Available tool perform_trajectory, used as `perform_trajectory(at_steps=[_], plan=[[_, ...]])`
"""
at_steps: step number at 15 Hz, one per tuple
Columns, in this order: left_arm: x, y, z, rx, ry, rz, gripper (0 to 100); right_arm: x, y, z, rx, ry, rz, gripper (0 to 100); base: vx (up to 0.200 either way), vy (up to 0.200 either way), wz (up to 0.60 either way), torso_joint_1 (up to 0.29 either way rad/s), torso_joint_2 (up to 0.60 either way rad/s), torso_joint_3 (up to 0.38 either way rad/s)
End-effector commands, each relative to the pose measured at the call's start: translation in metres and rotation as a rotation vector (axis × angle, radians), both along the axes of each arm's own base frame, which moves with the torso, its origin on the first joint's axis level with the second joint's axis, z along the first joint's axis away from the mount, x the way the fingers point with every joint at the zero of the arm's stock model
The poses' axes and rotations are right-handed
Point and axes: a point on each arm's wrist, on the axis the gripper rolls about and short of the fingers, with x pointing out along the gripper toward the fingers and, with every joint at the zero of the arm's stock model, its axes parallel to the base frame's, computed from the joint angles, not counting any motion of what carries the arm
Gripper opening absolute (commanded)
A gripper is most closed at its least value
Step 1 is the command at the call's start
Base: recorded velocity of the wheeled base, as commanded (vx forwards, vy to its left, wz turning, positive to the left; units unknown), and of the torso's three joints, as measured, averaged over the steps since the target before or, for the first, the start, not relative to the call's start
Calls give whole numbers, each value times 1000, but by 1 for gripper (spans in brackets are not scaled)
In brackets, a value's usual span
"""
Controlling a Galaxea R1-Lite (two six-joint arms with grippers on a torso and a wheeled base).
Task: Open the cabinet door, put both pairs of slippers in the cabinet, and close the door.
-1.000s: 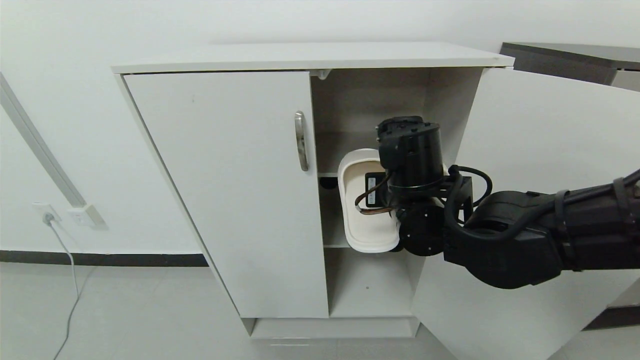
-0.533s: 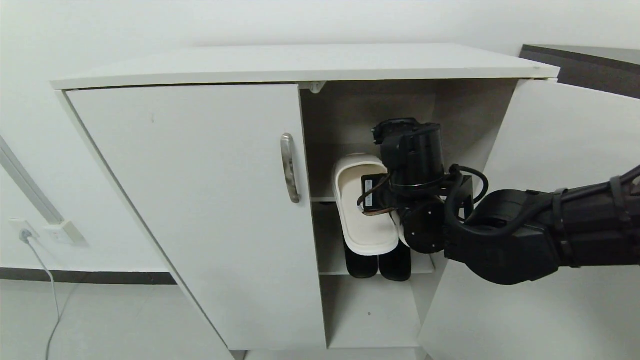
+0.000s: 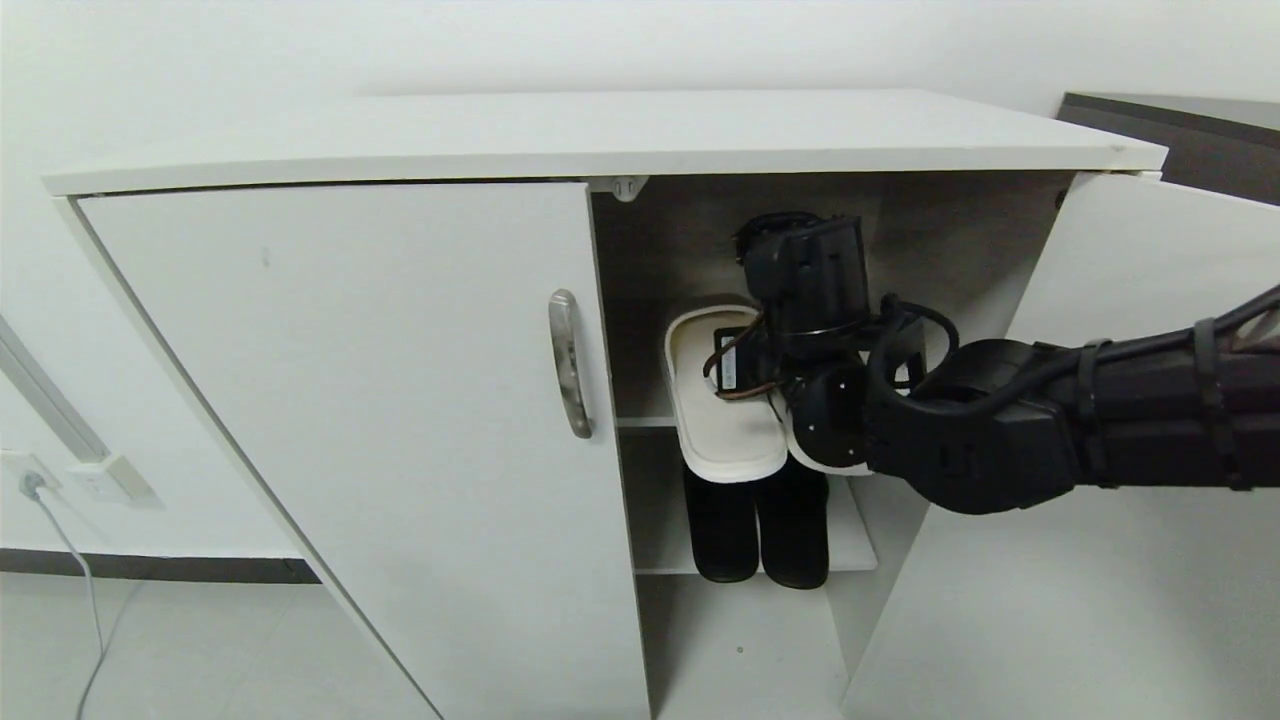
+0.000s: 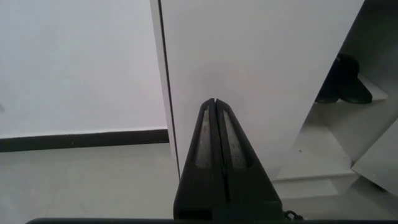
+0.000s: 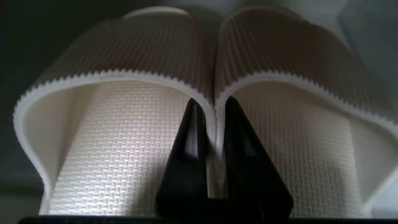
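Note:
The white cabinet [image 3: 600,130] has its left door [image 3: 350,420] closed and its right door [image 3: 1100,600] swung open. My right arm [image 3: 810,290] is in the opening. My right gripper [image 5: 214,107] is shut on the touching inner edges of the pair of white slippers [image 3: 725,420] [image 5: 124,124]. The pair hangs at the level of the upper shelf, toes pointing inward. A pair of black slippers [image 3: 760,530] [image 4: 345,81] lies on the shelf below it. My left gripper [image 4: 215,102] is shut and empty, low in front of the closed left door.
The closed door carries a metal handle [image 3: 567,363] at its right edge. The bottom compartment floor [image 3: 740,650] is bare. A wall socket with a cable [image 3: 30,485] sits low at the left. A dark piece of furniture [image 3: 1200,130] stands behind the open door.
The head view has shifted closer to the cabinet, bringing the black slippers into sight. Against the shelves, my right gripper with the white slippers has moved farther into the cabinet.

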Motion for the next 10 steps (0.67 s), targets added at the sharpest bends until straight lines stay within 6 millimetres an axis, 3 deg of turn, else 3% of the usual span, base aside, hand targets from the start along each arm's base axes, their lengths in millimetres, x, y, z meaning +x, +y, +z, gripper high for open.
perform_trajectory(at_steps=[1,5,10], plan=[[0,0,0,1,0,0,0,13,2,0,6,-5,-18,0,0,0,0,0,0,0],[0,0,0,-1,0,0,0,42,3,-1,20,-17,-53,0,0,0,0,0,0,0],[0,0,0,-1,0,0,0,51,2,-6,22,-10,-30,0,0,0,0,0,0,0]])
